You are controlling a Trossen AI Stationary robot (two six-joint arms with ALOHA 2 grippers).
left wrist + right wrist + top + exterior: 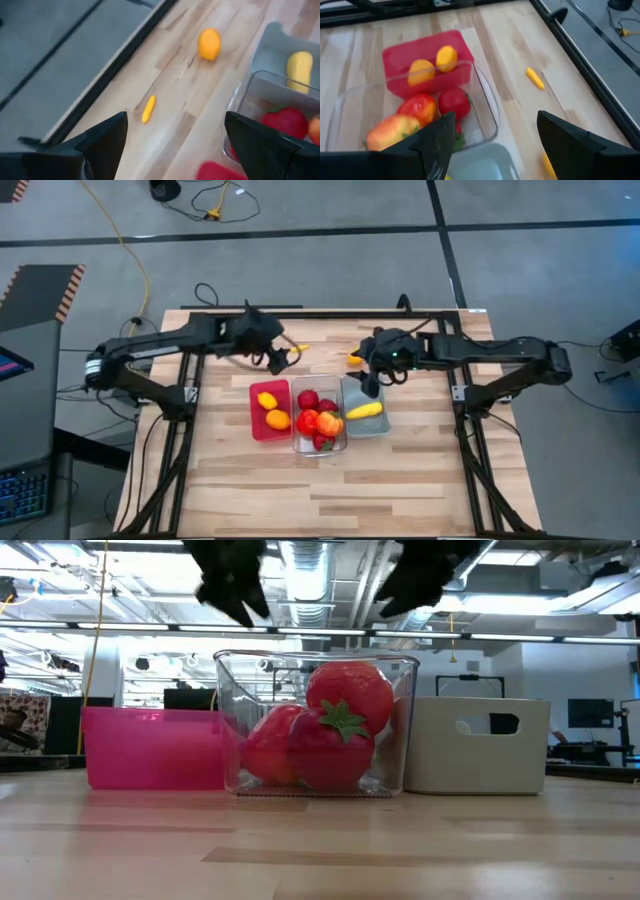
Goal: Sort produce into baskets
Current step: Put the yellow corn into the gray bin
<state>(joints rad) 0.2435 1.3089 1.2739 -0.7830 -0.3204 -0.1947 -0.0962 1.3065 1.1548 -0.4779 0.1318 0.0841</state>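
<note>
Three bins stand side by side mid-table. The red bin (270,410) holds a yellow oval and an orange oval (432,65). The clear bin (319,425) holds red round fruits and an orange-red pepper (328,423). The pale blue bin (366,408) holds a yellow elongated piece (364,410). A small yellow elongated piece (148,109) and an orange oval (209,44) lie on the table beyond the bins. My left gripper (278,360) hovers open and empty above the table, just beyond the red bin. My right gripper (372,383) hovers open and empty over the pale blue bin's far edge.
The black frame rail (320,315) runs along the table's far edge, close behind the loose pieces. Bare wood (320,490) lies between the bins and the near edge. In the low view both grippers (232,585) (420,580) hang above the bins.
</note>
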